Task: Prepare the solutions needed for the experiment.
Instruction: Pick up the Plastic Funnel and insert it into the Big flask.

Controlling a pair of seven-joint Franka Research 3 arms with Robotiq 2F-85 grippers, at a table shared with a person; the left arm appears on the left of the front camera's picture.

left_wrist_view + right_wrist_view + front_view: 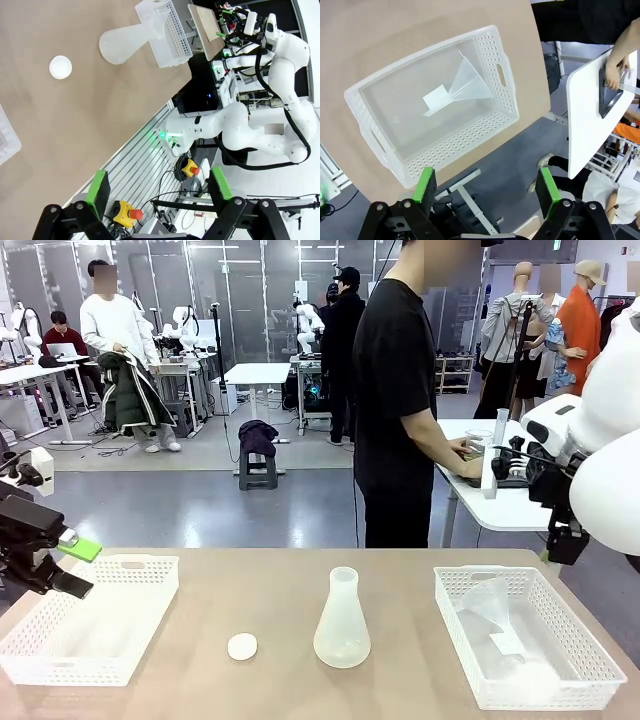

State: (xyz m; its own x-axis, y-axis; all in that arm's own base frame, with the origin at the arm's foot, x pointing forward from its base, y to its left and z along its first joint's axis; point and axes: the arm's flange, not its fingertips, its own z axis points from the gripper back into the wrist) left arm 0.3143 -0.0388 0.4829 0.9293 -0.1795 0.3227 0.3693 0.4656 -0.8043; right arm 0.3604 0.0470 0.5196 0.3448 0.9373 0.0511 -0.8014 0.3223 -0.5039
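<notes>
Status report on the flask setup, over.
Left end effector open, empty. Right end effector open, near right basket. Flask upright mid-table, white disc beside; nothing blocking.

A translucent whitish conical flask (pixel 342 622) stands upright, narrow neck up, near the middle of the tan tabletop (pixel 250 585). Any liquid inside is too faint to tell.

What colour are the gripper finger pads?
Green pads, clearest in the right wrist view.
</notes>
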